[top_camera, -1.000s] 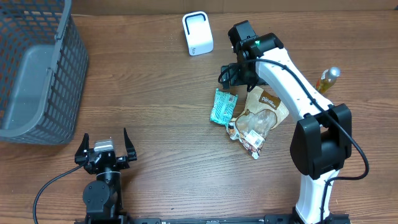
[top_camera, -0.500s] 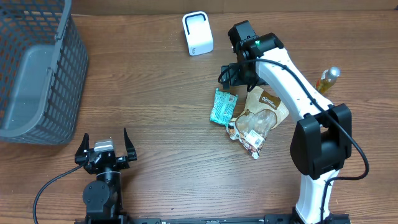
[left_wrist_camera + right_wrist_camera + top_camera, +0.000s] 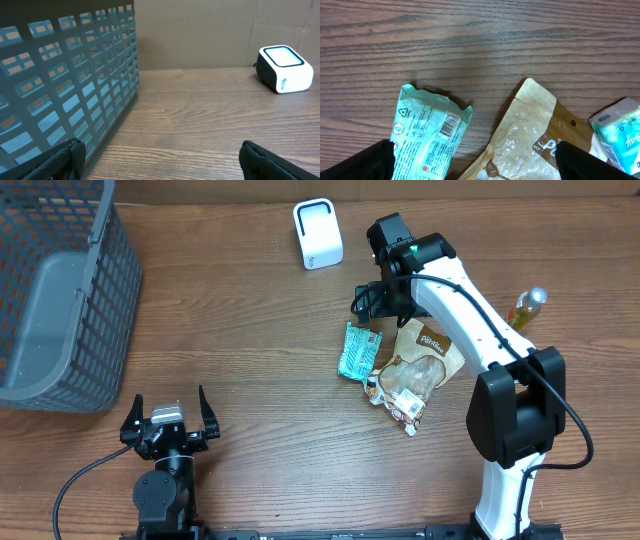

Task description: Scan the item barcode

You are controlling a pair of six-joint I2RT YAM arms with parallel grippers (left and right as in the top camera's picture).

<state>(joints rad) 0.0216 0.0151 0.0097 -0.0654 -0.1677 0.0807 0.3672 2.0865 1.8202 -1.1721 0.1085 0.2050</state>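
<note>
Packet [image 3: 427, 135], teal with barcode [image 3: 451, 125] up, is seen flat just below the wide-open right gripper [image 3: 372, 305], long axis slanting back under its wrist, while the equally spread left gripper [image 3: 168, 402] is parked well apart.

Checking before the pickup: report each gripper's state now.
Left gripper: open, holding nothing.
Right gripper: open over the teal packet, holding nothing.
</note>
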